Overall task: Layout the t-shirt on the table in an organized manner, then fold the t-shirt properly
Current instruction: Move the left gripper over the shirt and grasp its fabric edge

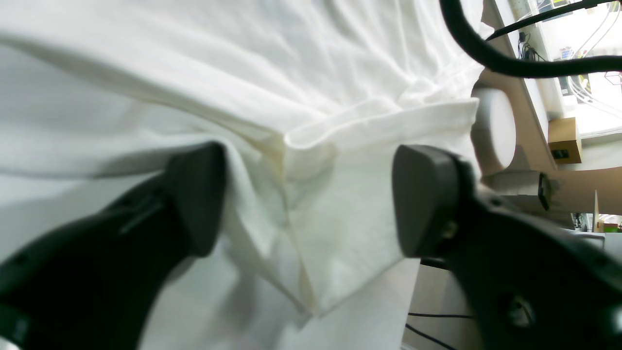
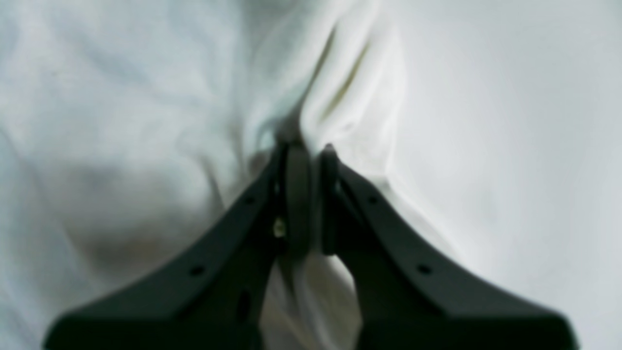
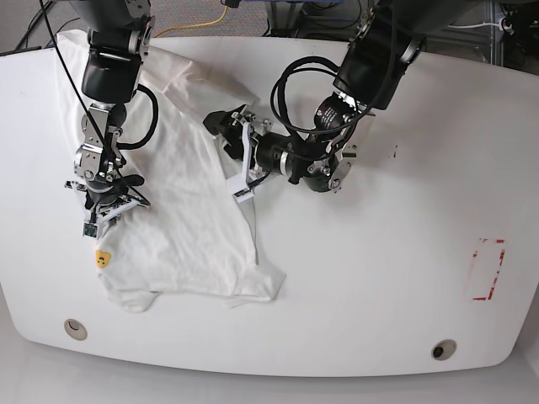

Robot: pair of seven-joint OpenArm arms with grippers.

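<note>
My right fingers (image 2: 306, 150) pinch the t-shirt (image 3: 189, 210), which lies rumpled on the surface (image 3: 379, 269). My left fingers (image 1: 311, 199) gape around its edge. Flattening is unfinished; folding hasn't begun.

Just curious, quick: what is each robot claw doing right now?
Left end effector: open, straddling a fold of the t-shirt.
Right end effector: shut on the t-shirt.

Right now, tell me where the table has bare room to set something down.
Bare table runs from the left gripper across to the red tape rectangle, and along the near edge between both grommet holes. The left side is crowded: t-shirt and right gripper.
</note>
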